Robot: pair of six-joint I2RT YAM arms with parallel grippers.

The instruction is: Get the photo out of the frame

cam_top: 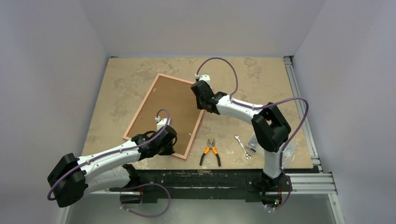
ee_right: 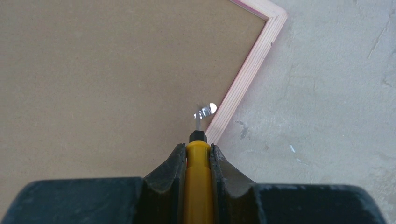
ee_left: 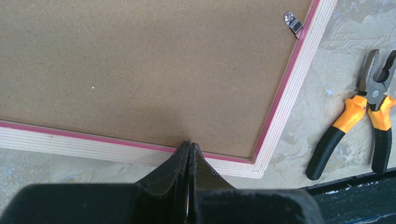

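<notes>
One frame (cam_top: 164,100) is lying brown-board-up, beside one pliers (cam_top: 210,152) and one wrench (cam_top: 243,147). The left gripper (ee_left: 189,148) is sitting pinched shut; the right gripper (ee_right: 196,146) is clamping one yellow screwdriver (ee_right: 198,186).

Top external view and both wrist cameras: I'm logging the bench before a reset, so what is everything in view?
frame: one, brown back up, pink-and-pale edge, table centre-left
clips: at least four, silver, on frame's back
pliers: one, black-orange handles, right of frame's near corner
wrench: one, silver, right of pliers
clear packet: one, right of wrench, partly hidden
screwdriver: one, yellow handle, tip at a clip
table: one, beige
left gripper: shut, empty, at frame's near edge
right gripper: shut on screwdriver
</notes>
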